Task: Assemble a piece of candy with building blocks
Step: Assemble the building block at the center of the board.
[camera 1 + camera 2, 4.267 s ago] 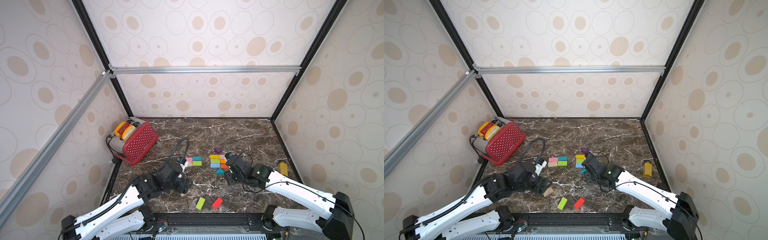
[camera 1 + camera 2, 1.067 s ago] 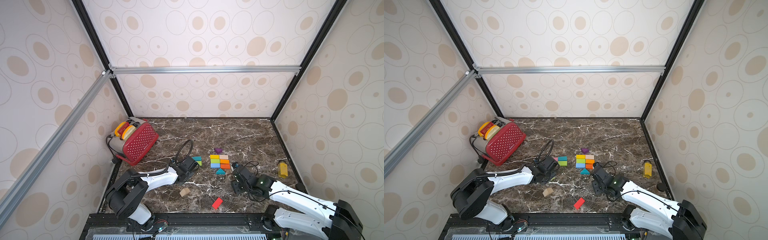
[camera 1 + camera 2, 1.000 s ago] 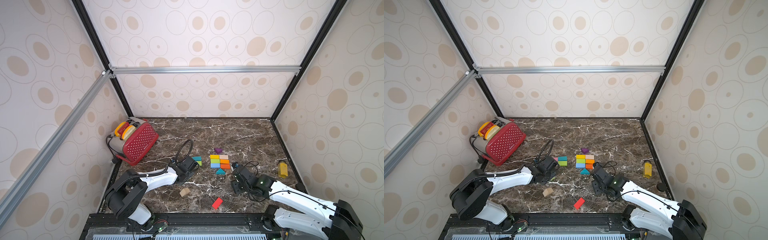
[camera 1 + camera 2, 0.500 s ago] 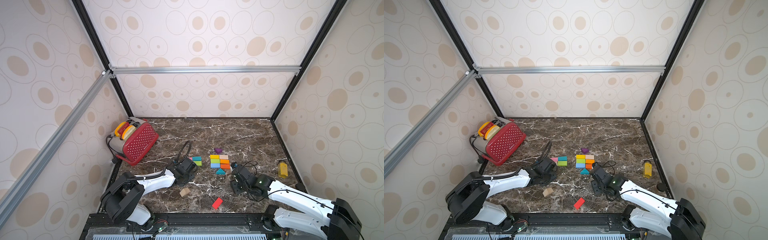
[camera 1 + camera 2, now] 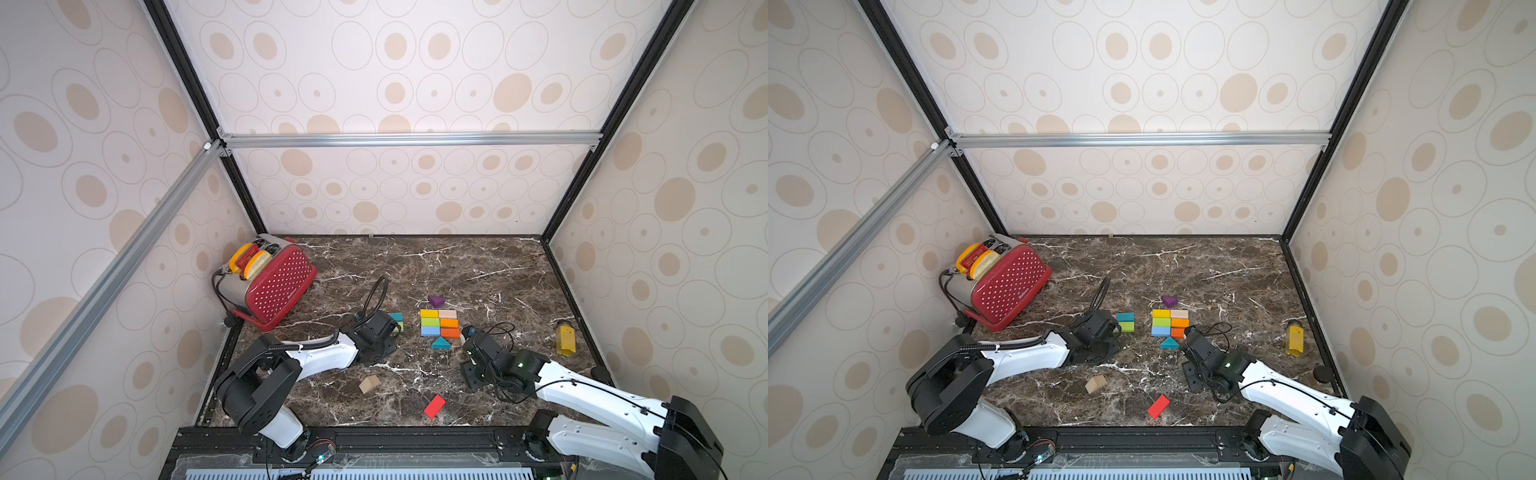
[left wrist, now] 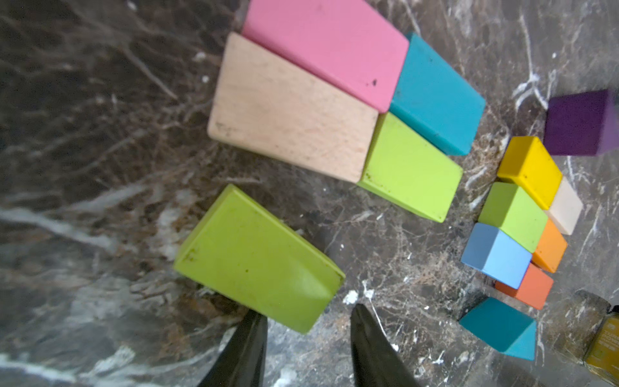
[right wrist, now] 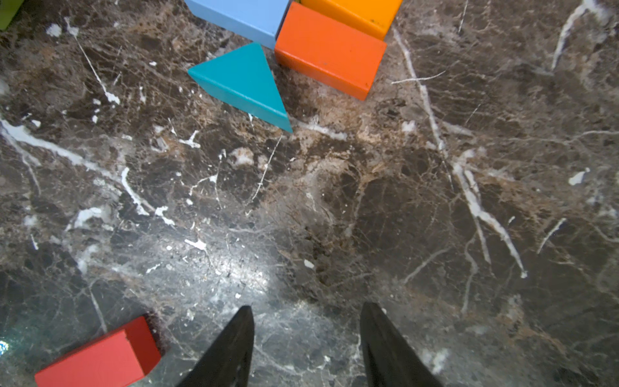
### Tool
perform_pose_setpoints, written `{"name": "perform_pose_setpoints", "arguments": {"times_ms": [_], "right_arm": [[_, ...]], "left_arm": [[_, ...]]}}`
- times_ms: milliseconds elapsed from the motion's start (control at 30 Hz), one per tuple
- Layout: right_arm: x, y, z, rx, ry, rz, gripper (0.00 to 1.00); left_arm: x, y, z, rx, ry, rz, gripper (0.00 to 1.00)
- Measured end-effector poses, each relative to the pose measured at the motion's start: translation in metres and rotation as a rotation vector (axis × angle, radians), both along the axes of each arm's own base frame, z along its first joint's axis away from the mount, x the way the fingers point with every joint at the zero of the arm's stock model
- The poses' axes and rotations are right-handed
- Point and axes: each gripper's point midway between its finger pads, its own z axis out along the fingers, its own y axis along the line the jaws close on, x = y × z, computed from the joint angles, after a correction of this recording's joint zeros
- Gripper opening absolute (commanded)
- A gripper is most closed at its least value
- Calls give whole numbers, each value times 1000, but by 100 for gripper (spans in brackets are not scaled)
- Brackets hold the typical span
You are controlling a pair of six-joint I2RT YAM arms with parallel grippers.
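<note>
The building blocks form a two-by-three grid [image 5: 439, 322] of yellow, tan, green, orange, blue and red-orange bricks. A purple wedge [image 5: 435, 301] lies behind it and a teal wedge [image 5: 441, 343] in front. To its left sit pink, tan, teal and green bricks [image 6: 335, 100]. A second green brick [image 6: 258, 258] lies flat on the table, its near corner at the tips of my left gripper [image 6: 306, 313]; the jaws stand slightly apart and hold nothing. My right gripper [image 7: 306, 313] is open over bare marble, right of a red brick [image 7: 97, 358].
A loose tan block [image 5: 369, 383] and the red brick [image 5: 434, 406] lie near the front edge. A red toaster [image 5: 274, 291] stands at the back left. A yellow bottle [image 5: 565, 340] stands by the right wall. In both top views my left wrist [image 5: 1096, 328] hides the green brick.
Since the oldest frames the green brick has gone from the front edge to beside the pink and tan bricks. My right arm drew back from the grid. Over the last second my left jaws narrowed.
</note>
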Motion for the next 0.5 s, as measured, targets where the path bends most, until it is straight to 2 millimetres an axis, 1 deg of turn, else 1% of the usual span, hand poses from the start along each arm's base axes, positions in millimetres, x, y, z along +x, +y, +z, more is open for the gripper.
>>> {"name": "perform_pose_setpoints", "arguments": {"times_ms": [167,500], "right_arm": [[0,0,0,0,1,0,55],[-2,1,-1,11,15,-8,54]], "left_arm": [[4,-1,0,5,-9,-7,43],[7,6,2,41,-31,8,45]]}}
